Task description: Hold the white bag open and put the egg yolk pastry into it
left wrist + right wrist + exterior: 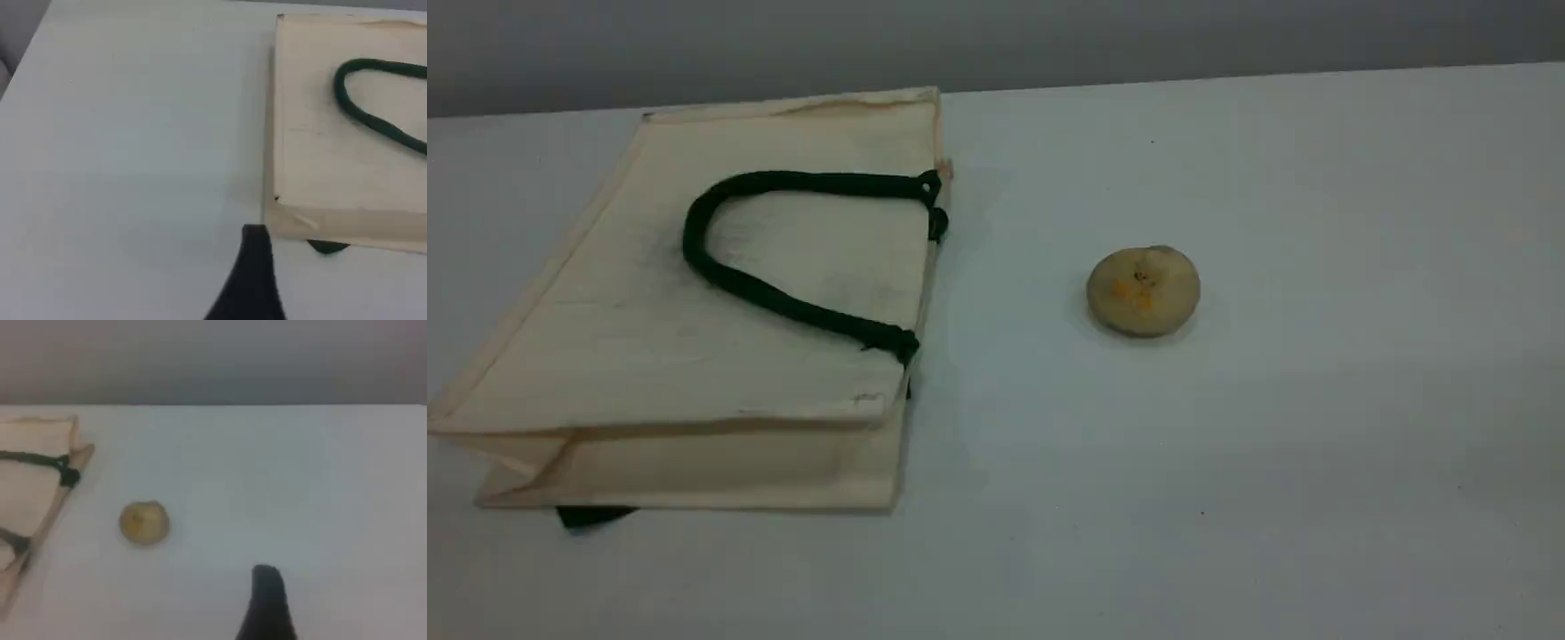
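The white bag [649, 356] lies flat on its side on the table's left half, with one dark green rope handle [720, 276] resting on top and a bit of the other handle [591, 516] showing from under its near edge. Its mouth edge faces right, toward the egg yolk pastry [1143, 292], which sits alone less than half a bag's width away. Neither arm shows in the scene view. In the left wrist view one dark fingertip [255, 253] hovers just off the bag's [333, 167] corner. The right wrist view has one fingertip [267, 587] nearer than the pastry [143, 521] and to its right. Nothing is held.
The pale table [1316, 444] ends at a far edge against a grey wall [1138, 36]. The bag's top corner lies close to that far edge.
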Tool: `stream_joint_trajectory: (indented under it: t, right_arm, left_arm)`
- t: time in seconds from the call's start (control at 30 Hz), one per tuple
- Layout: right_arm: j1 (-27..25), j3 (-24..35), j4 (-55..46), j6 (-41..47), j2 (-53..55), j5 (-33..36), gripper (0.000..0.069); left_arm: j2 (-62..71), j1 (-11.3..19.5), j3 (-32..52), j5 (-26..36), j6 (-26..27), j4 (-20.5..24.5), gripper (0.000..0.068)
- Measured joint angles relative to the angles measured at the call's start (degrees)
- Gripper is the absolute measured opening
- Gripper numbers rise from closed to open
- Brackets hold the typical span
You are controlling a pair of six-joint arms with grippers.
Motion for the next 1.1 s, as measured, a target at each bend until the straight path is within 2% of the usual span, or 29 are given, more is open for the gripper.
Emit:
stream_joint_trajectory:
  t: [0.13, 0.27, 0.47, 0.77, 1.1]
  right_arm:
    - [2.0, -0.1, 0.1, 4.3, 1.9, -1.6, 0.0494]
    - [3.0, -1.7, 0.1, 4.3, 10.1, -4.9, 0.0494]
    - [2.8, -9.1, 0.5, 2.3, 25.1, -8.8, 0.0494]
    - [2.8, -20.5, 4.5, 1.6, 43.8, -9.9, 0.0494]
    - [2.8, -21.2, 9.0, -2.4, 56.2, -15.6, 0.0494]
  left_arm:
    - [2.7, -0.3, -1.7, -2.7, -3.9, 2.6, 0.0589]
    - [8.8, -1.3, -4.0, -4.4, -6.3, 3.3, 0.0589]
    - [23.1, -1.3, -9.5, -6.9, -6.2, 3.1, 0.0589]
    - [47.3, -1.3, -19.2, -7.6, -6.2, 3.0, 0.0589]
    - [69.5, -1.3, -21.4, -18.2, -6.2, 2.2, 0.0589]
